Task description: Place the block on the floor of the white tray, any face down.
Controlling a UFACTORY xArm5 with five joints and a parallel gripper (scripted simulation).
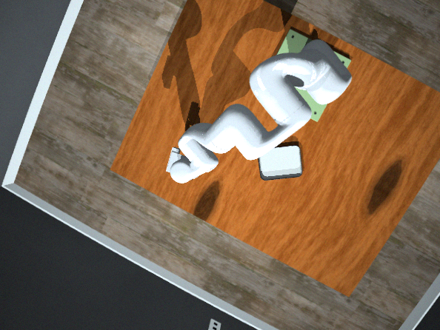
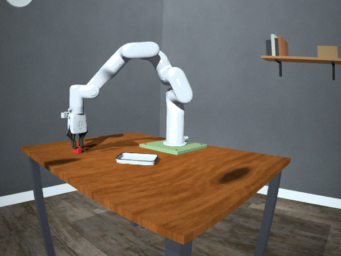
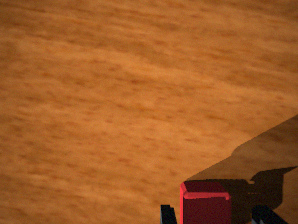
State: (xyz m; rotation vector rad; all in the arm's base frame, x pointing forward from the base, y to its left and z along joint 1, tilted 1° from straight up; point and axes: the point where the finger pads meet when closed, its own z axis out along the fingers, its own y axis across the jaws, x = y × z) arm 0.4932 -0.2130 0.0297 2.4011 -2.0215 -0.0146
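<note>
A small red block (image 2: 77, 150) rests on the wooden table near its far left corner. It also shows at the bottom edge of the wrist view (image 3: 206, 202). My gripper (image 2: 77, 144) points straight down over the block, with its dark fingers on either side of it (image 3: 215, 218). The fingers stand partly open, and a gap shows on each side of the block. The white tray (image 2: 137, 158) lies flat on the table to the right of the block, in front of the arm's base; it also shows in the overhead view (image 1: 280, 163). In the overhead view the arm's wrist (image 1: 189, 164) hides the block.
The arm's green base plate (image 2: 173, 147) stands behind the tray. The table's left edge is close to the block. A wall shelf (image 2: 301, 57) with books hangs far to the right.
</note>
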